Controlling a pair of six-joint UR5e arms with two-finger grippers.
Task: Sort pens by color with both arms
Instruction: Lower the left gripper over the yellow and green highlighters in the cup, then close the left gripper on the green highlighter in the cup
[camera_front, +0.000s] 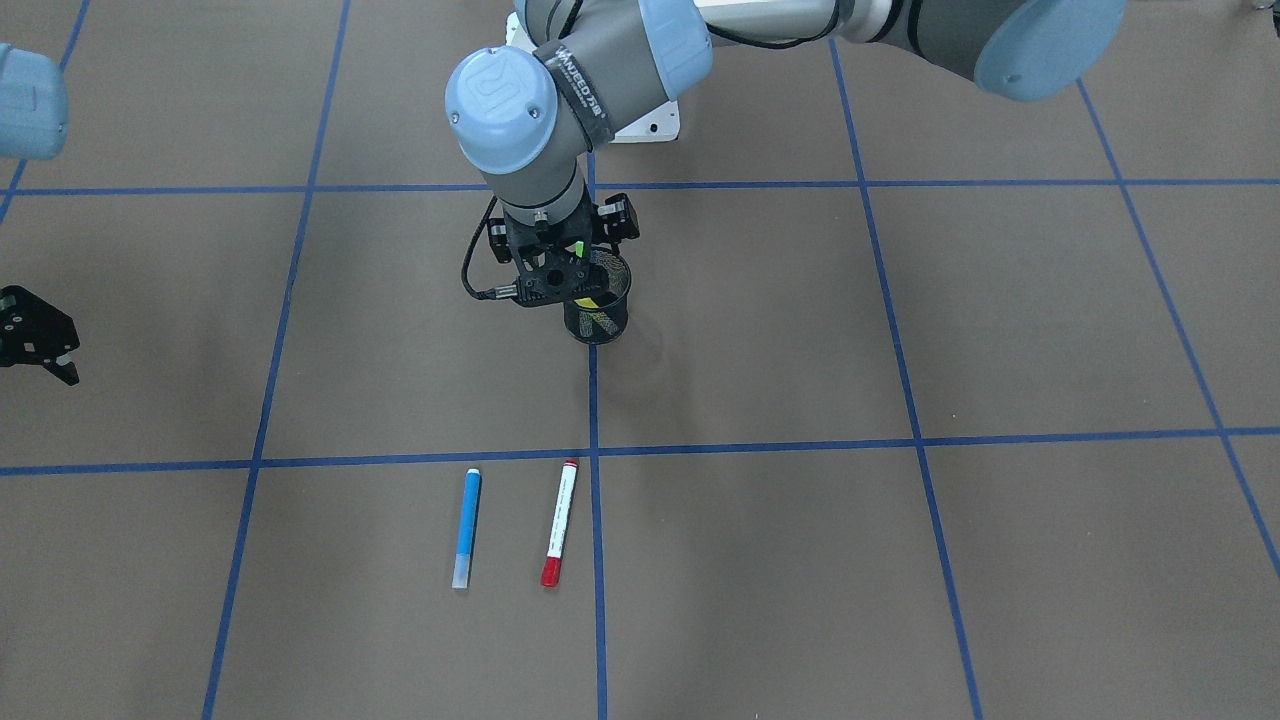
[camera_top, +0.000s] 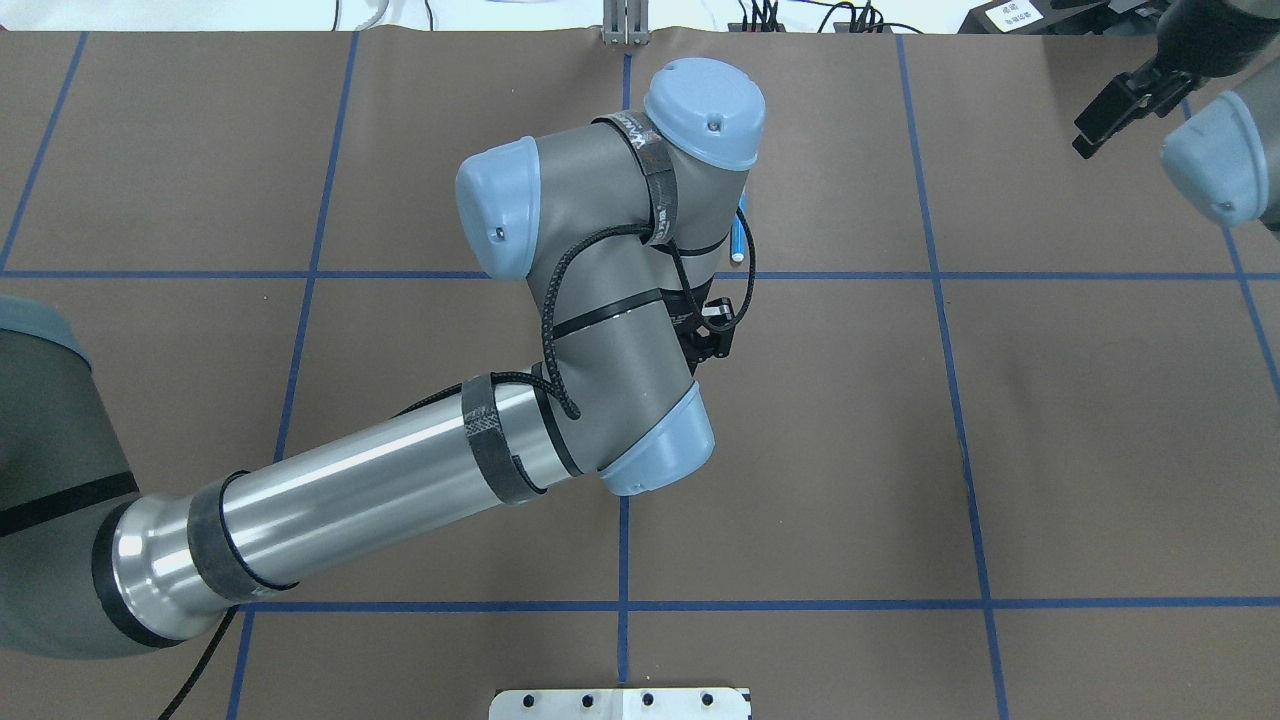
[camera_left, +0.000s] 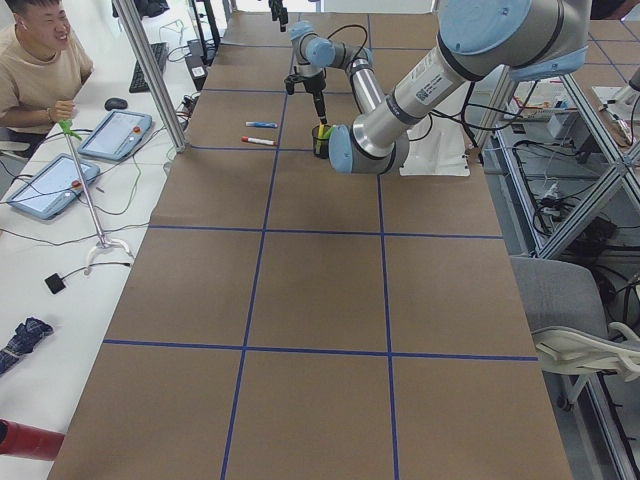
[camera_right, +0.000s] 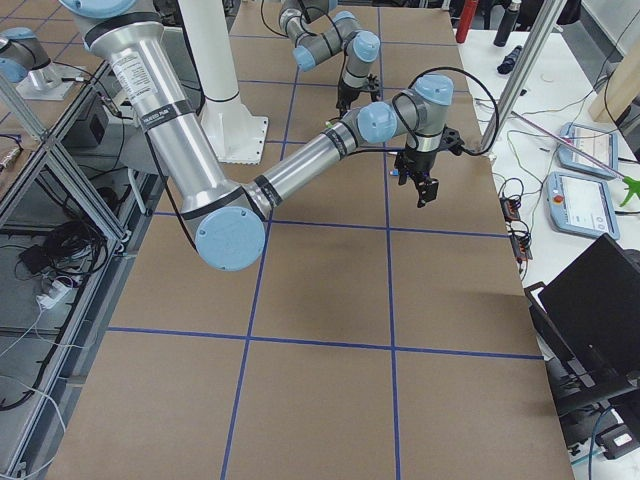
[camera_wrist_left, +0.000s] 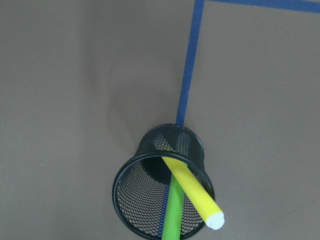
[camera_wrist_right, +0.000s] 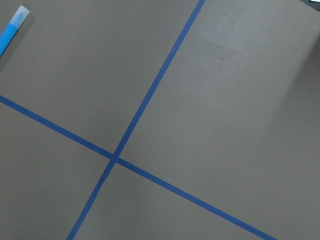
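Left wrist-mounted view: yellow pen (camera_wrist_left: 192, 192) and green pen (camera_wrist_left: 172, 212) lean in the mesh cup (camera_wrist_left: 132, 200) at lower centre, seemingly one sorted group, under the left hand (camera_front: 572, 268), whose grip I cannot tell, while in the front view blue pen (camera_front: 466, 528) and red-ended pen (camera_front: 560, 522) lie on the worktop (camera_front: 800, 350) awaiting sorting, and the right hand (camera_front: 45, 350) looks spread and empty.

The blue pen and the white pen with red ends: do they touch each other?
Apart. The front-facing view shows the blue pen and the white pen with red ends lying side by side, bare table between them.
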